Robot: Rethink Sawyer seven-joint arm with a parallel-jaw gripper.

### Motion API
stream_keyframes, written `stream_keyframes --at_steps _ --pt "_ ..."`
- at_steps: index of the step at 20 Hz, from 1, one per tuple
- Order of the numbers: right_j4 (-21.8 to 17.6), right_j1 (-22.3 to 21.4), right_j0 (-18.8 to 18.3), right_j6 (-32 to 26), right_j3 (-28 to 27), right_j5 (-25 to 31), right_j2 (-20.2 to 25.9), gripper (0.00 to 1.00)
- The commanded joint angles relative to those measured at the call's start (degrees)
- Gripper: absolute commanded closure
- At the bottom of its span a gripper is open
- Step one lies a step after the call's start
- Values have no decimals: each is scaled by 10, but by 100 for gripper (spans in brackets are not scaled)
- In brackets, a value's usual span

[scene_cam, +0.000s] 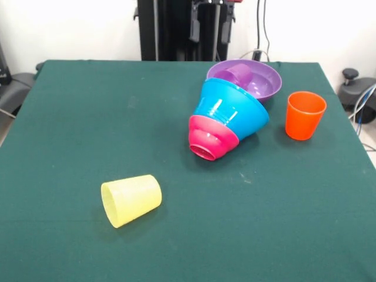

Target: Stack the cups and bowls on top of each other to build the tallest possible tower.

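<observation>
The tower lies tipped over on the green table at the right of centre. A magenta bowl (208,138) is at its near end with its base turned towards the camera. A blue bowl (235,108) is nested against the magenta one. Behind them a purple bowl (258,82) holds a purple cup (237,73). An orange cup (304,114) stands upright to the right of the stack. A yellow cup (130,200) lies on its side at the near left. My gripper (210,35) hangs at the top edge, open and empty, well above and behind the purple bowl.
The black pedestal (170,29) stands at the table's far edge. Cables and dark equipment (358,94) lie past the table's right edge, and a dark object (12,88) lies past the left edge.
</observation>
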Motion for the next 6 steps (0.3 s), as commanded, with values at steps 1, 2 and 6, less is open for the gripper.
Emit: stream_keyframes --at_steps 1,2,6 --pt "31 90 11 99 5 -38 -45 0" --pt "28 89 -3 93 7 -32 -31 0" --pt "18 86 -58 70 10 -3 26 0"
